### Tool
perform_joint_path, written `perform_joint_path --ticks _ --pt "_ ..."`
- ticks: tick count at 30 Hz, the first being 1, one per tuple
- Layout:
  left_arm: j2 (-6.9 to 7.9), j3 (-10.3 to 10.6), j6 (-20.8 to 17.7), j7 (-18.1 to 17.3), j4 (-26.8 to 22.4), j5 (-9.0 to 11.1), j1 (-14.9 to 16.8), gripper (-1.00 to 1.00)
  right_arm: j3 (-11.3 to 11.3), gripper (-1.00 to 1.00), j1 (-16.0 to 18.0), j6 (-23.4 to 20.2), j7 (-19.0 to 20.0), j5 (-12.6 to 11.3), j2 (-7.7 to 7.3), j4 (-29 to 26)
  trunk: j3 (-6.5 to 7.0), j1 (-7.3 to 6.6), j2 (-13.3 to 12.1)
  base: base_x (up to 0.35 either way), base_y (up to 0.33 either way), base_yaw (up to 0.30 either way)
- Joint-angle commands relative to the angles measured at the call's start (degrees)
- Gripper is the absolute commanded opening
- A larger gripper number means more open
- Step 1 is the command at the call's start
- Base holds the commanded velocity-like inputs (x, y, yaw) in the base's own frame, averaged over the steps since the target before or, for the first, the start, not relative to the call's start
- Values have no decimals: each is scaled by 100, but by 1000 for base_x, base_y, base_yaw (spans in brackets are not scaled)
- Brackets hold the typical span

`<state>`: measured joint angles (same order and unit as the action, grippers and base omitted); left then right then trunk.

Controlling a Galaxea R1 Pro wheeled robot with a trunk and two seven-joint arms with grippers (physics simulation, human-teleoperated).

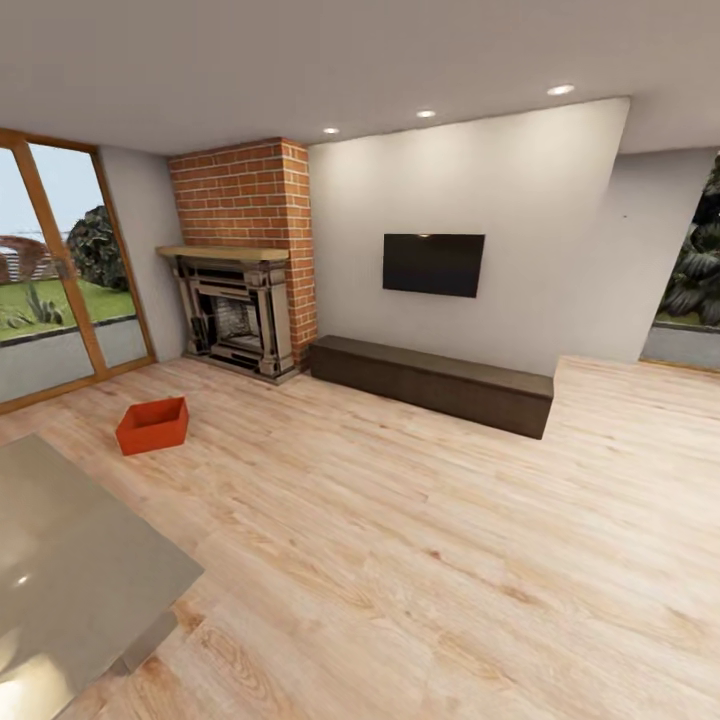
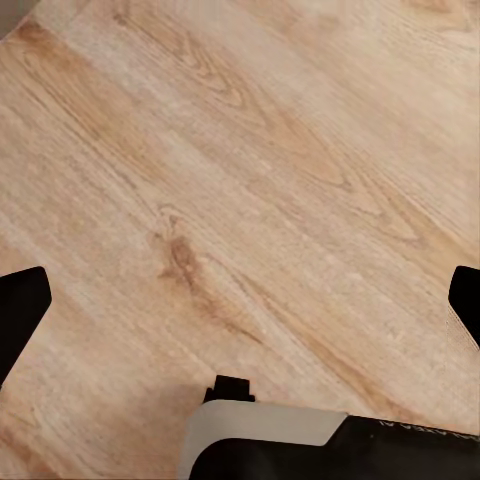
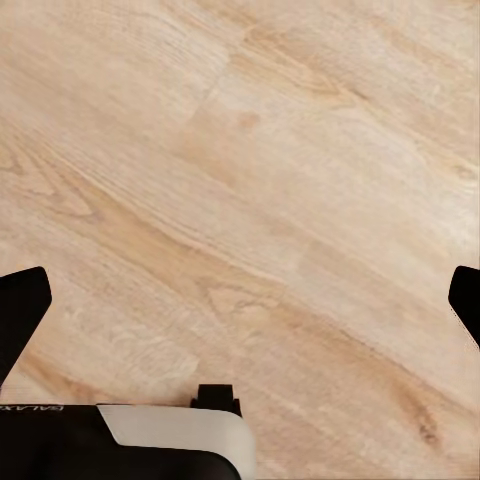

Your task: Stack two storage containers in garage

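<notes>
Both pincers hang open over bare plank floor, gripping nothing: the left pincer and the right pincer each show dark fingertips spread wide at the frame edges. The head view alone shows one orange-red bin, far left on the floor near the fireplace. It looks light, stiff and thin-walled; pinching a rim wall, or clasping opposite sides, seems best.
</notes>
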<state>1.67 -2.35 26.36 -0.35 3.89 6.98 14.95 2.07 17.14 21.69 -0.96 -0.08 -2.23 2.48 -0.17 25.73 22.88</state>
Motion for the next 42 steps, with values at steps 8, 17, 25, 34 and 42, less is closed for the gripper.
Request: perform_joint_path --ticks 8,17,25,34,42 --pt "0 -20 36 -3 24 6 8 100 21 100 8 37 -10 0 -2 25 -2 5 4 322 0 0" --pt "0 -20 36 0 24 7 8 100 21 100 8 37 -10 0 0 25 -2 5 4 322 0 0" --pt "-8 -20 36 -1 24 5 8 100 14 100 8 37 -10 0 -5 25 -2 5 4 322 -60 0" --pt "-9 -20 36 0 24 8 8 100 12 100 8 37 -10 0 -6 25 -2 5 4 322 -81 0" --pt "-7 -20 36 0 24 6 7 100 12 100 8 37 -10 0 -6 25 -2 5 4 322 -82 0"
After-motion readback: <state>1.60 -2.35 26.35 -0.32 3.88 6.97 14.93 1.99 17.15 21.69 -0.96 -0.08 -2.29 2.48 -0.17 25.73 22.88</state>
